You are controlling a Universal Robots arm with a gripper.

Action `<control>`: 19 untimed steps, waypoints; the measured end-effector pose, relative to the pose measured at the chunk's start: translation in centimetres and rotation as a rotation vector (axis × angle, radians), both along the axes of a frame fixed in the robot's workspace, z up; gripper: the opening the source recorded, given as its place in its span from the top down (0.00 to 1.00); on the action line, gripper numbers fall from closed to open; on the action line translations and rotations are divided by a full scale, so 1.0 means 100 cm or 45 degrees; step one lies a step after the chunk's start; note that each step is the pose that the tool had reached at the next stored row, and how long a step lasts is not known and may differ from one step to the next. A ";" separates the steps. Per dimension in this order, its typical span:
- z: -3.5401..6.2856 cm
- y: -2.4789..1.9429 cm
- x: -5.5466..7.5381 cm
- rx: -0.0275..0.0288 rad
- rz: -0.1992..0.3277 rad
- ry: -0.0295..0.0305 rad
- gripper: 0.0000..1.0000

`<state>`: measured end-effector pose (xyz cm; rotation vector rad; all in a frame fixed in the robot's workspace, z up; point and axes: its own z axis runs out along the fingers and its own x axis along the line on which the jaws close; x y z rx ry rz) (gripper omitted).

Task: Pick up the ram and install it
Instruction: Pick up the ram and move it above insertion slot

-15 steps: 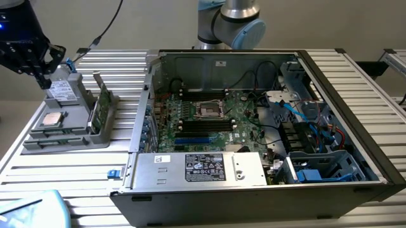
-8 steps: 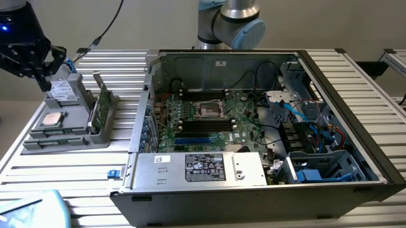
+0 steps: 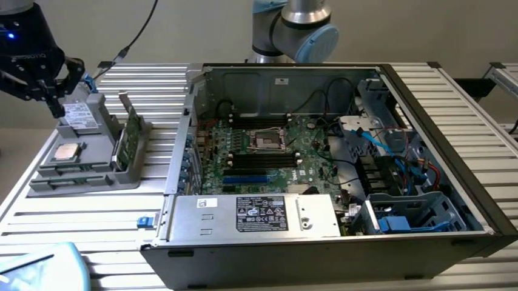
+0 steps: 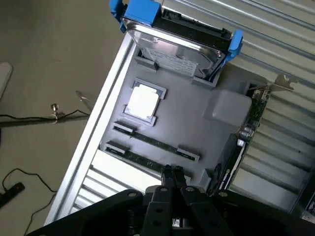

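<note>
Two ram sticks (image 4: 147,139) lie edge-up in the slots of a grey parts tray (image 4: 197,113), beside a square silver processor chip (image 4: 143,102). In the exterior view the ram (image 3: 71,169) sits at the near end of that tray (image 3: 97,176), left of the open computer case (image 3: 421,157). My black gripper (image 3: 55,108) hangs over the tray's far end, by the boxy drive (image 3: 79,115). In the wrist view the gripper (image 4: 172,172) is shut with nothing between its fingers, above the tray and near the closer ram stick.
A green expansion card (image 3: 130,136) stands upright on the tray's side nearest the case. The motherboard (image 3: 283,142) lies inside the case with black memory slots (image 3: 259,159). Cables, drive cages and a power supply (image 3: 259,215) crowd the case.
</note>
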<state>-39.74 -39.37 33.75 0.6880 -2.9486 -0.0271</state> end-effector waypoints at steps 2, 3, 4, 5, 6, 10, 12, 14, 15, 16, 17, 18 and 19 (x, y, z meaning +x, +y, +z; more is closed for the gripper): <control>0.0000 0.0000 0.000 0.0010 0.046 0.0000 0.89; 0.0000 0.0000 0.000 0.0016 0.068 0.0000 0.89; 0.0000 0.0000 0.000 0.0020 0.091 0.0001 0.89; 0.0000 0.0000 0.000 0.0026 0.115 0.0000 0.89; 0.0000 0.0000 0.000 0.0031 0.137 0.0000 0.89; 0.0000 0.0000 0.000 0.0065 0.231 -0.0001 0.89; 0.0000 0.0000 0.000 0.0097 0.277 -0.0002 0.89; -0.0001 0.0000 0.000 0.0145 0.323 -0.0007 0.89; -0.0001 0.0000 0.000 0.0171 0.346 -0.0010 0.89; -0.0001 0.0000 0.000 0.0196 0.369 -0.0011 0.89; 0.0000 0.0000 0.000 0.0222 0.392 -0.0012 0.89; 0.0000 0.0000 0.000 0.0249 0.416 -0.0013 0.89; 0.0000 0.0000 0.000 0.0276 0.439 -0.0015 0.89</control>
